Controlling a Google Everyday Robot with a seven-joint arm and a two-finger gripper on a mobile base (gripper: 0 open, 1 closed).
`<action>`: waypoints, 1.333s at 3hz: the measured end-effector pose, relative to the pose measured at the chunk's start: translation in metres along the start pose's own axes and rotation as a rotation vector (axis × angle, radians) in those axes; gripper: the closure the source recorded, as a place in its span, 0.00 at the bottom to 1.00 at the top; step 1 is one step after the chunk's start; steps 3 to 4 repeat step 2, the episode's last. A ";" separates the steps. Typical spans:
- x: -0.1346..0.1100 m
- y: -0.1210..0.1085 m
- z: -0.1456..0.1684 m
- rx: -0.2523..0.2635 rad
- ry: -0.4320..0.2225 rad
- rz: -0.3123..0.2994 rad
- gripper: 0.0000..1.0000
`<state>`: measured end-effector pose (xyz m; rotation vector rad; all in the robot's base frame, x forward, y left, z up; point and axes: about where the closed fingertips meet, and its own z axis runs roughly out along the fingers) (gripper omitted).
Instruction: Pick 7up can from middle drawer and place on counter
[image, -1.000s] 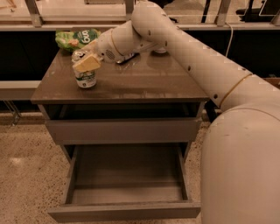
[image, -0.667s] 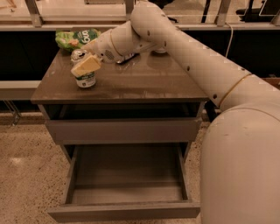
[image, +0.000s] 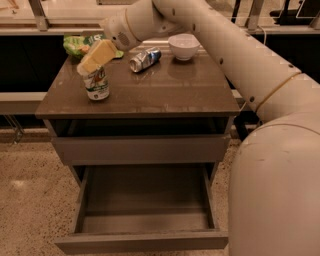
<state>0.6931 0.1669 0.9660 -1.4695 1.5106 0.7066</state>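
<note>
The 7up can (image: 97, 83), white with green lettering, stands upright on the counter (image: 165, 92) near its left front part. My gripper (image: 94, 59) hovers just above the can's top, tilted down to the left, and is open, with its yellowish fingers (image: 100, 52) clear of the can's sides. The middle drawer (image: 145, 241) is pulled far out below and its dark floor is bare. My arm reaches in from the upper right.
A blue-and-silver can (image: 145, 59) lies on its side at the counter's back middle. A white bowl (image: 183, 46) sits at the back right and a green snack bag (image: 77, 44) at the back left. The top drawer (image: 140, 148) stands slightly ajar.
My gripper has lifted off the 7up can and now sits above it. The can stays standing on the counter.
</note>
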 end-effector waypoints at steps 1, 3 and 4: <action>-0.058 -0.007 -0.024 0.014 -0.012 -0.040 0.00; -0.072 -0.011 -0.031 0.024 -0.027 -0.055 0.00; -0.072 -0.011 -0.031 0.024 -0.027 -0.055 0.00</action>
